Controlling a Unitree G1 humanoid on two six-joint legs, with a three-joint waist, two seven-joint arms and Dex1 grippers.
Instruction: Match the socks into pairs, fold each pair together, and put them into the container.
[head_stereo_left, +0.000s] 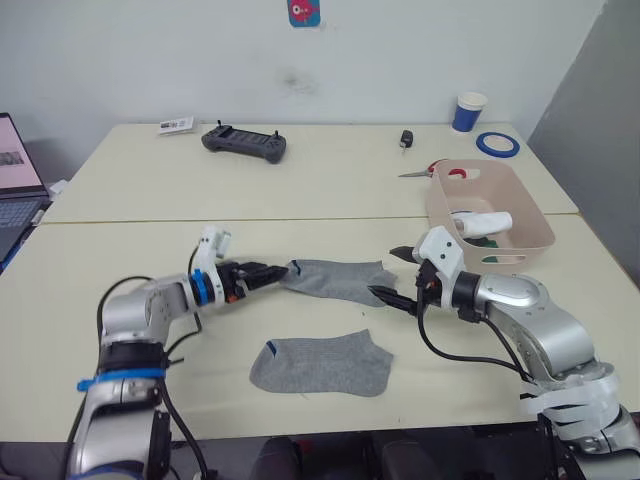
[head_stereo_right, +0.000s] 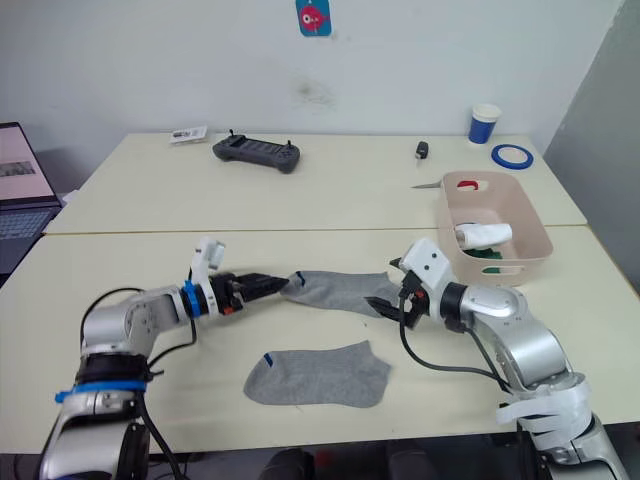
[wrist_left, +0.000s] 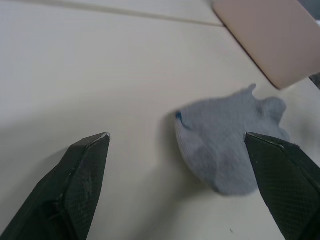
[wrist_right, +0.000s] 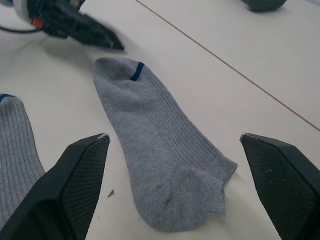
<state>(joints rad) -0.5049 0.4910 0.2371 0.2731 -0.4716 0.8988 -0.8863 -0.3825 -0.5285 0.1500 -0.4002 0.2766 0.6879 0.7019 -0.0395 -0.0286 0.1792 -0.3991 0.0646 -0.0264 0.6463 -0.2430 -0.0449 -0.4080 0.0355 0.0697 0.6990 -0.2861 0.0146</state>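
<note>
Two grey ribbed fabric ankle socks lie flat on the pale cream worktop (head_stereo_left: 120, 200). The farther grey sock (head_stereo_left: 335, 277) stretches between the pincers: the left pincer (head_stereo_left: 268, 273) points at its toe end, fingers spread, and the right pincer (head_stereo_left: 392, 276) is at its cuff end, fingers likewise apart, grasping nothing. The nearer grey sock (head_stereo_left: 322, 364) lies just in front. The pale pink-beige rectangular plastic container (head_stereo_left: 520, 215) stands beyond the right pincer, holding a white rolled bundle (head_stereo_left: 482, 222). A white wall (head_stereo_left: 400, 50) stands behind.
</note>
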